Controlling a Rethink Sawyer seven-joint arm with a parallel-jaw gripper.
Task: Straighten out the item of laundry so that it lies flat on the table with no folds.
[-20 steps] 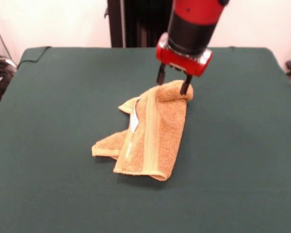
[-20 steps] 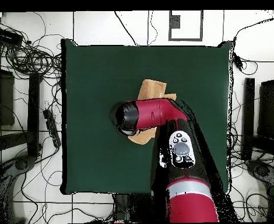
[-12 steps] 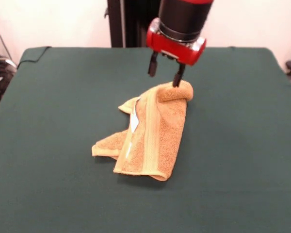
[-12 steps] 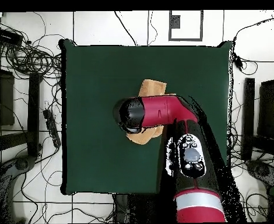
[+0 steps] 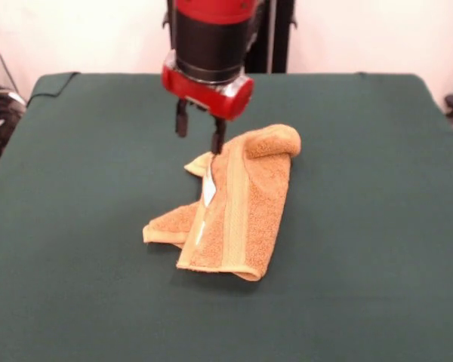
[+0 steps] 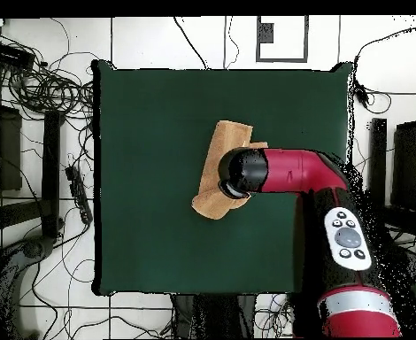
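towel [image 5: 238, 204]: orange-tan, crumpled near the middle of the table [image 5: 75, 226]; folded over itself lengthwise, rolled hump at the far end, one flap sticking out at the near left, white label [image 5: 209, 185] showing along the fold.
gripper [image 5: 199, 130]: fingers apart, empty, hovering just above the towel's far-left edge, one tip close to the cloth.
step: likely lining up a new grasp on the top layer's edge.
do it well: pinch the top layer only, at the free corner by the label; drag outward and low, away from the fold, so the lower layer stays put.
risk: catching both layers just shifts the whole bundle.
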